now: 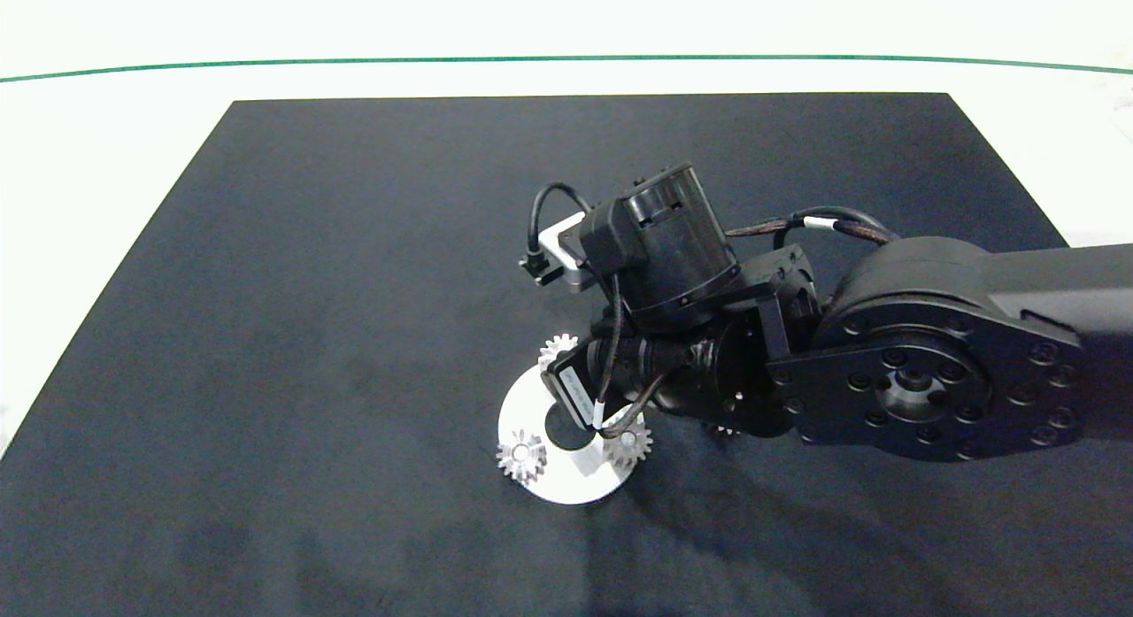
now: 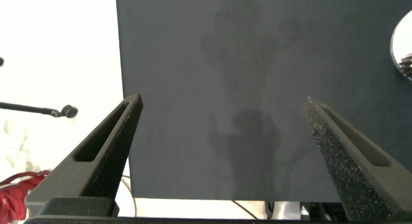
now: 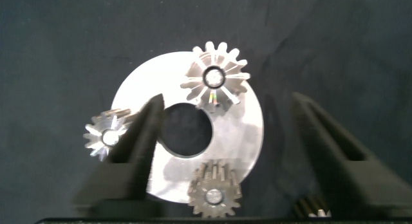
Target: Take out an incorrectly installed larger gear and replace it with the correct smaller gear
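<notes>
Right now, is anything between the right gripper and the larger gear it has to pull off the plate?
Nothing visible is in the way. The right gripper hangs open over the plate, and the larger gear sits uncovered just beyond the gap between its fingertips. The plate's other gears stand clear of that path.

The larger gear [image 3: 214, 197] lies flat on the rim of the silver ring plate [image 3: 251, 140], bore facing up, and part of it hangs past the plate's outer edge. It is bright metal and thick. Its tall straight teeth show as upright ridges down its side around a small centre hole. The smaller gear [image 1: 721, 429] is off the plate on the dark mat [image 1: 354, 289], just beyond another gear's side of the rim. It is mostly hidden, with only a few silver teeth showing.
</notes>
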Available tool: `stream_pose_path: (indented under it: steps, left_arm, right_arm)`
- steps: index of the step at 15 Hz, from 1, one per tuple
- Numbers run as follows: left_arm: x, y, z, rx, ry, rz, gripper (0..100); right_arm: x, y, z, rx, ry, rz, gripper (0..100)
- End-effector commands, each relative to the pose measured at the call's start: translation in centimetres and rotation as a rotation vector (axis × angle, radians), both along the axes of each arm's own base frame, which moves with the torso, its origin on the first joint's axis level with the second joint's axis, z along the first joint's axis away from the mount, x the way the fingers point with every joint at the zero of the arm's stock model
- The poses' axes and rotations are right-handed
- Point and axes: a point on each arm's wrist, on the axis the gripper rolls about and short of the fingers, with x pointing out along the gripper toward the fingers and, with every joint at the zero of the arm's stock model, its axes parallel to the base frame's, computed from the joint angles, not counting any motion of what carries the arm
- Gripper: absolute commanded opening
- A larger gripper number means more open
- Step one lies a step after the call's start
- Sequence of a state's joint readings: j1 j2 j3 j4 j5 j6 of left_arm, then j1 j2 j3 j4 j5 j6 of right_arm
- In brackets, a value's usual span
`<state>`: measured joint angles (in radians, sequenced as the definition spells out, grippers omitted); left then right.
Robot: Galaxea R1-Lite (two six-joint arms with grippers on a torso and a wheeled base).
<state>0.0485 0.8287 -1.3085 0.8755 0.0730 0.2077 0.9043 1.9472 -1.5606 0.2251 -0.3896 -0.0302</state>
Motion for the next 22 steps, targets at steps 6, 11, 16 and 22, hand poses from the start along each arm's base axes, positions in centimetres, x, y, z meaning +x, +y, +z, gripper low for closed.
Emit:
stream_pose_path:
  steps: [6, 11, 16, 22]
  left_arm:
    - [0.0, 0.0, 0.0, 0.001, 0.005, 0.001, 100]
    - [0.0, 0.0, 0.0, 0.001, 0.003, 0.001, 100]
    - [0.0, 0.0, 0.0, 0.001, 0.005, 0.001, 100]
    - [0.0, 0.0, 0.0, 0.001, 0.006, 0.001, 100]
  right_arm:
    - [1.0, 1.3, 2.8, -0.064, 0.0, -0.001, 100]
    - [1.8, 2.2, 0.5, -0.128, 0.054, -0.005, 100]
    - [2.0, 2.4, 0.0, -0.138, 0.082, -0.017, 100]
    - [2.7, 2.4, -0.7, -0.143, 0.098, -0.036, 100]
